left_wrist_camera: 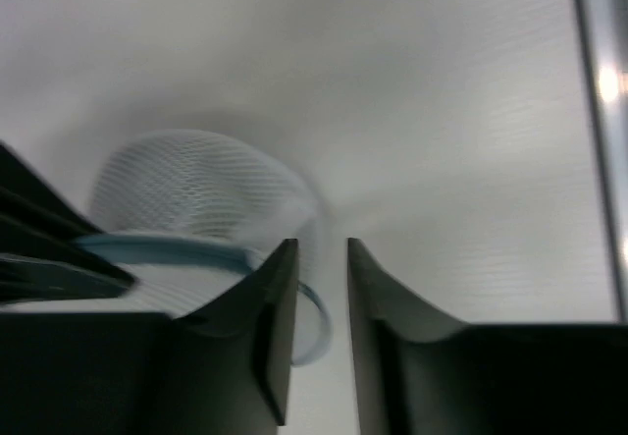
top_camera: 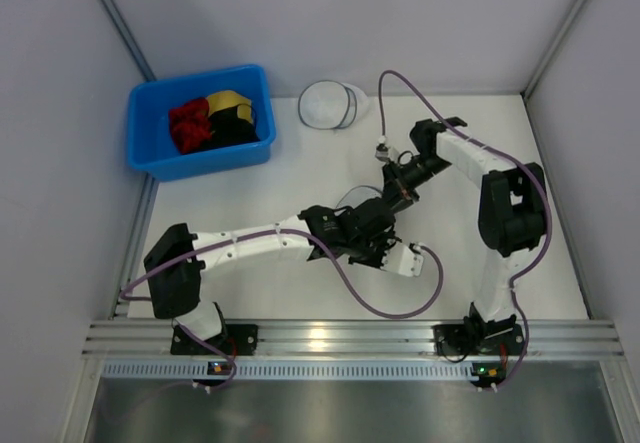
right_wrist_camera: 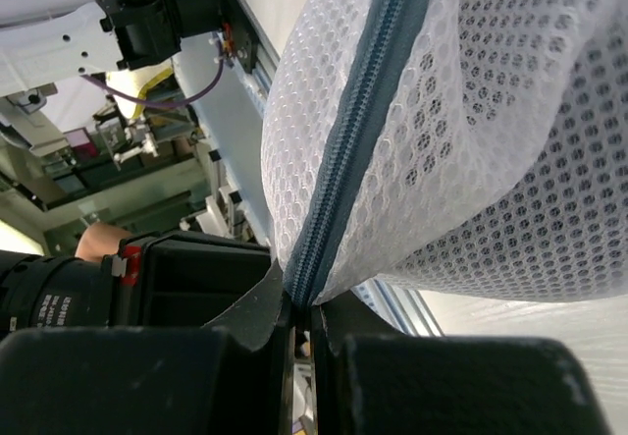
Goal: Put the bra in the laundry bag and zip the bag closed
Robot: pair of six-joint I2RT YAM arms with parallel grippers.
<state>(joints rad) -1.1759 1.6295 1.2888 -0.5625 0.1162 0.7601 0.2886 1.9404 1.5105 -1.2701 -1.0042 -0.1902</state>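
Observation:
The laundry bag (right_wrist_camera: 491, 111), white mesh with a grey-blue zip band, hangs in front of the right wrist camera. My right gripper (right_wrist_camera: 299, 302) is shut on that zip band at the bag's edge. From above, the bag (top_camera: 352, 199) shows only as a faint mesh arc between the two arms, with the right gripper (top_camera: 393, 195) beside it. My left gripper (left_wrist_camera: 322, 248) has its jaws a little apart with nothing between them. The bag (left_wrist_camera: 196, 190) lies just left of its fingers. In the top view the left gripper (top_camera: 385, 248) sits just in front of the bag. The bra is hidden.
A blue bin (top_camera: 150, 158) at the back left holds red, yellow and black garments. Behind the arms lies a second round mesh case (top_camera: 328, 104). An aluminium rail (top_camera: 330, 338) runs along the table's near edge, and grey walls close in both sides.

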